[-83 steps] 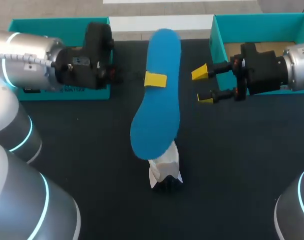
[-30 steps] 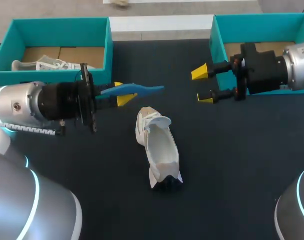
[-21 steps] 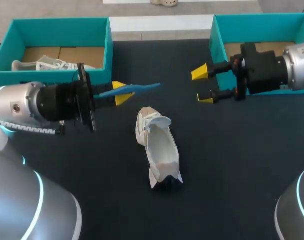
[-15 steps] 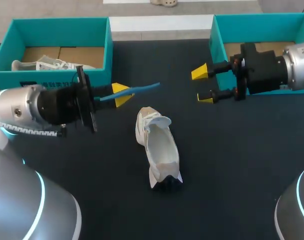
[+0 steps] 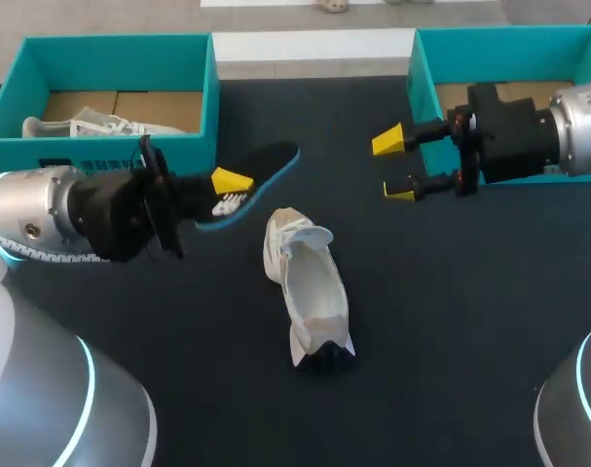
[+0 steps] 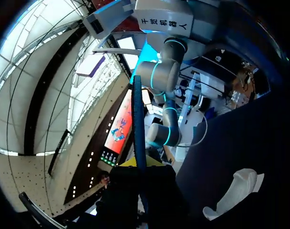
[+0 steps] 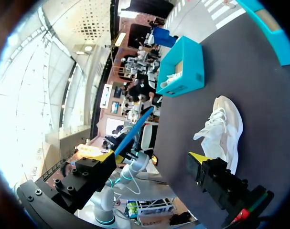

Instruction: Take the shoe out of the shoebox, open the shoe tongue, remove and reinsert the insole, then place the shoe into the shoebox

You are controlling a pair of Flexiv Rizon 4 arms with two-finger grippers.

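One white shoe (image 5: pixel 310 292) lies mid-table (image 5: pixel 451 331) in the head view, apart from the insole (image 5: pixel 261 170). The insole is dark-faced and blue-rimmed, and the left tool (image 5: pixel 227 187) pinches it near the left teal shoebox (image 5: pixel 205 88), while the right tool (image 5: pixel 397 167) stands spread before the right shoebox (image 5: pixel 419 78). In the left wrist view the insole runs edge-on as a thin blue line, with the fingers showing on both sides of it, and in the right wrist view the shoe lies on the dark surface ahead of the spread fingers.

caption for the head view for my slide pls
Left hand holds the insole clear of the white shoe lying on the table; right hand hovers open.
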